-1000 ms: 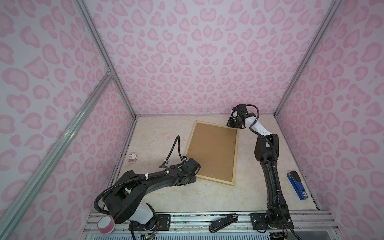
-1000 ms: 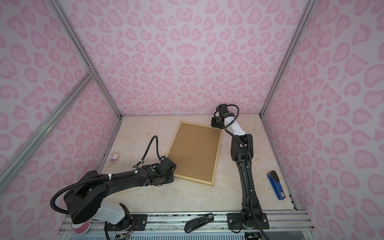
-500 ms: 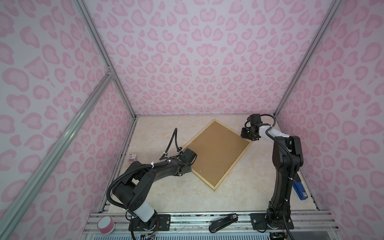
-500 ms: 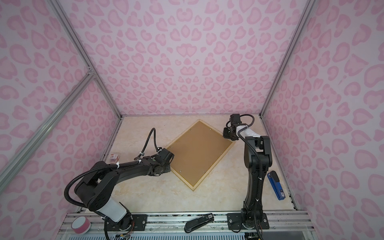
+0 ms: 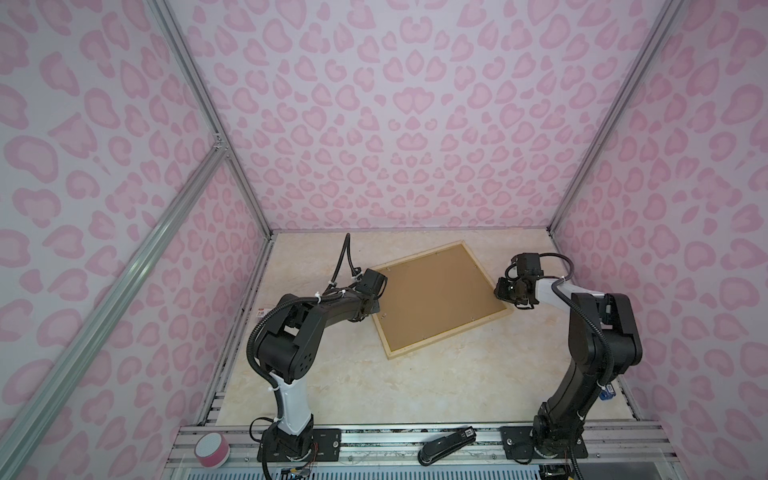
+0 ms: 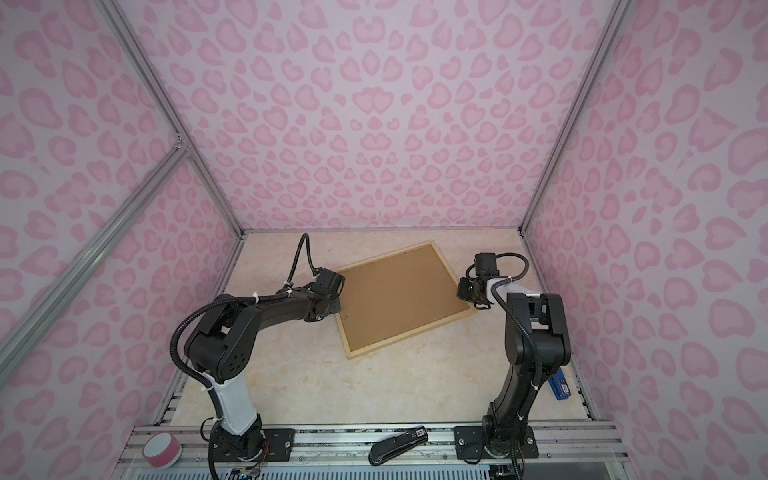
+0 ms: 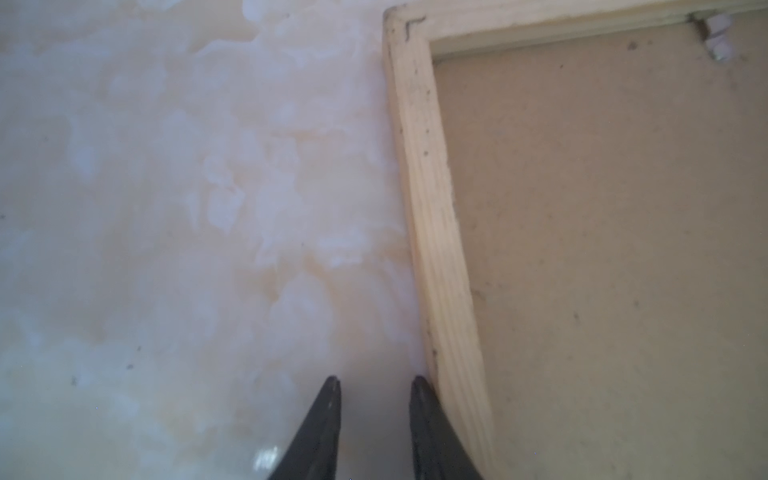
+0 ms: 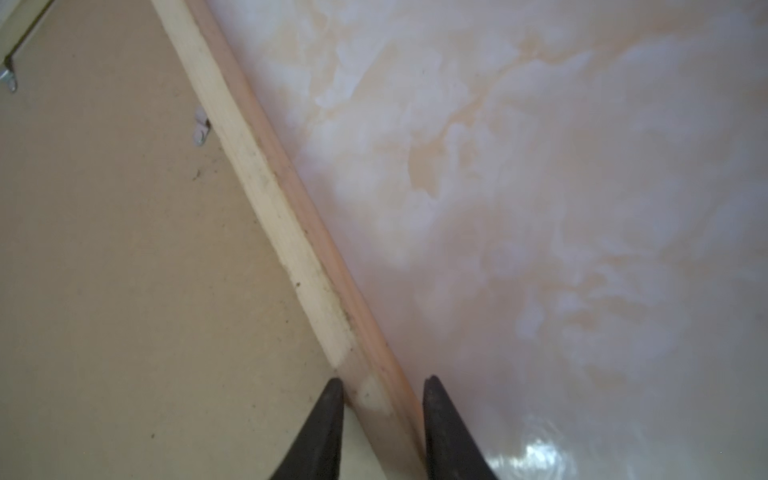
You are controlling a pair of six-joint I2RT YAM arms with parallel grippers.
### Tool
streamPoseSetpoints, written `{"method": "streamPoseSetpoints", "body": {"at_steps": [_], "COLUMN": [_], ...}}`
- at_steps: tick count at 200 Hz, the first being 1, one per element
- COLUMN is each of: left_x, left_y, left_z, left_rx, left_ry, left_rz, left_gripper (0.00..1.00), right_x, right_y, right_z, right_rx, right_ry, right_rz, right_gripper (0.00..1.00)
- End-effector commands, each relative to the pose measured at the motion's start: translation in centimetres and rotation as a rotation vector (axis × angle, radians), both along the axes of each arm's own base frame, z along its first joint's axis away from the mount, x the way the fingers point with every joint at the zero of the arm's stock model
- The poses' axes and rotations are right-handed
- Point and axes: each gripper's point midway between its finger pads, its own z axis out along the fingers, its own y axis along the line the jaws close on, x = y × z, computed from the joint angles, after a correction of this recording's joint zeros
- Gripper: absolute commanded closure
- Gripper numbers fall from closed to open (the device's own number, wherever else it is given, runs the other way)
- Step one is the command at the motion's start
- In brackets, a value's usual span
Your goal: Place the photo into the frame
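Note:
The frame (image 5: 449,334) (image 6: 412,336) of pale wood lies flat and askew on the marbled table. The brown backing board (image 5: 436,299) fills it. The photo is hidden. In the right wrist view my right gripper (image 8: 384,380) (image 5: 500,291) straddles the frame's strip (image 8: 270,195) near its right corner. It is part open over the strip, one finger on the board side and one on the table side. My left gripper (image 7: 376,380) (image 5: 371,305) stands open just outside the frame's left strip (image 7: 432,208). One finger rests against the wood and only table shows between the fingers.
Small metal tabs (image 8: 200,132) sit along the board's edge. A black stapler (image 5: 446,444) and a pink tape roll (image 5: 212,449) lie on the front rail. A blue stapler (image 6: 559,384) rests by the right wall, a small card (image 5: 261,312) by the left wall.
The frame has swung clockwise on the table. My right gripper came right and nearer with its corner. My left gripper slid from the frame's near corner up along its left side.

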Motion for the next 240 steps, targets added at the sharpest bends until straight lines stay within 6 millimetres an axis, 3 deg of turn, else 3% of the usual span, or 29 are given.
{"method": "streamPoseSetpoints", "body": {"at_steps": [1, 55, 93, 116, 138, 180, 213, 240], "left_x": [-2.1, 0.2, -0.4, -1.5, -3.1, -5.1, -5.8, -6.1], "left_y": [-0.1, 0.8, 1.7, 2.1, 1.4, -0.6, -1.6, -1.8], "left_z": [-3.0, -2.7, 0.2, 2.1, 3.1, 3.4, 3.3, 2.8], "left_rx": [-0.035, -0.032, -0.011, -0.029, -0.103, -0.211, -0.242, -0.243], "left_ry": [0.179, 0.173, 0.135, 0.108, 0.093, 0.098, 0.094, 0.106], "left_rz": [-0.061, -0.048, -0.041, -0.032, -0.026, -0.042, -0.054, -0.06], "left_gripper": [0.68, 0.65, 0.65, 0.65, 0.65, 0.65, 0.65, 0.65], "right_x": [-4.5, -6.8, -5.8, -4.5, -3.0, -0.8, -0.9, -1.2], "right_y": [1.4, 1.5, 1.8, 3.5, 7.5, 18.5, 27.4, 31.9], "right_z": [-2.0, 0.0, 3.5, 5.2, 6.6, 7.2, 5.3, 4.4], "right_rx": [0.083, 0.065, 0.048, 0.032, 0.046, 0.128, 0.181, 0.219], "right_ry": [0.159, 0.135, 0.044, -0.006, -0.06, -0.109, -0.083, -0.071], "right_rz": [0.001, 0.021, 0.028, 0.06, 0.138, 0.349, 0.49, 0.556], "right_gripper": [0.67, 0.66, 0.66, 0.65, 0.65, 0.66, 0.68, 0.68]}}
